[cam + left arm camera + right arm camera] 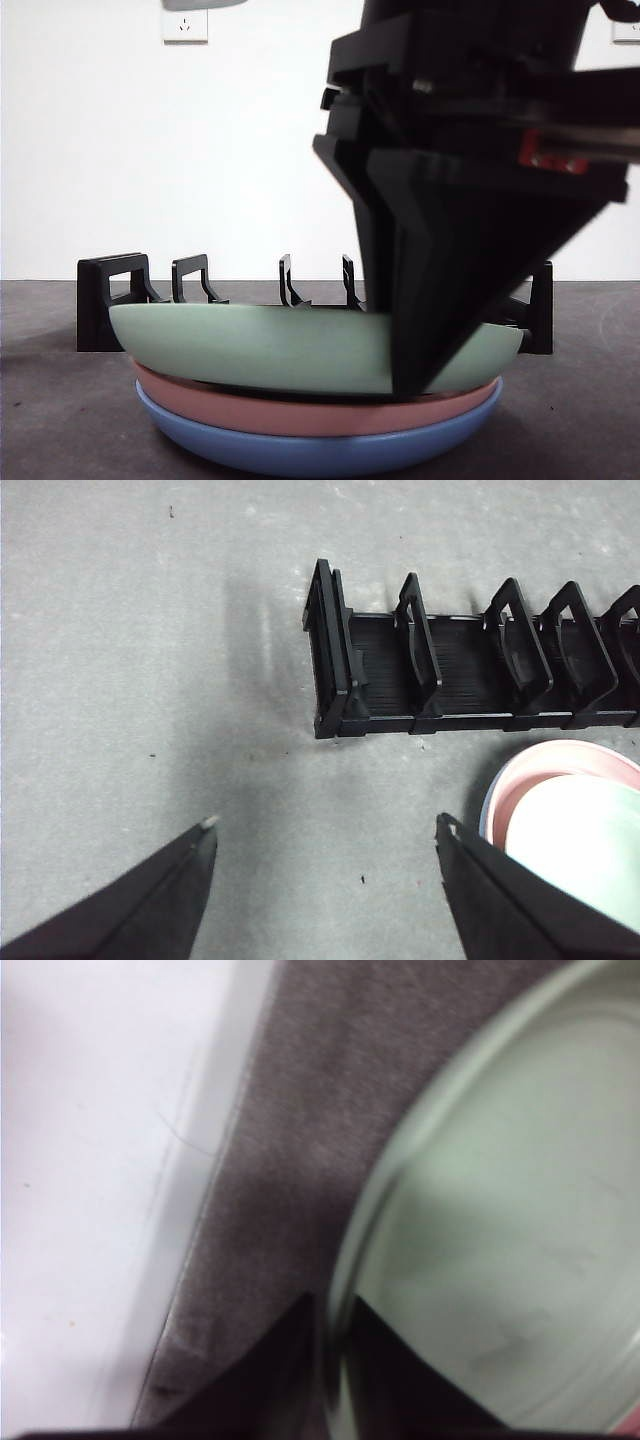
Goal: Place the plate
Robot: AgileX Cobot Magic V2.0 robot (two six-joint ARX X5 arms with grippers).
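A pale green plate (250,345) lies slightly tilted on top of a pink plate (300,410) and a blue plate (300,450) at the front of the table. My right gripper (410,375) comes down from the upper right and is shut on the green plate's front rim. In the right wrist view its jaws (330,1305) stand one on each side of the green plate's (500,1210) rim. My left gripper (325,825) hovers open over bare table near the end of the black plate rack (470,680), with the pink plate (540,770) and green plate (580,830) beside it.
The black rack (110,290) with upright dividers stands just behind the plate stack, its slots holding nothing. A white wall with a socket (185,25) rises behind the grey table. A white surface (80,1160) borders the table in the right wrist view.
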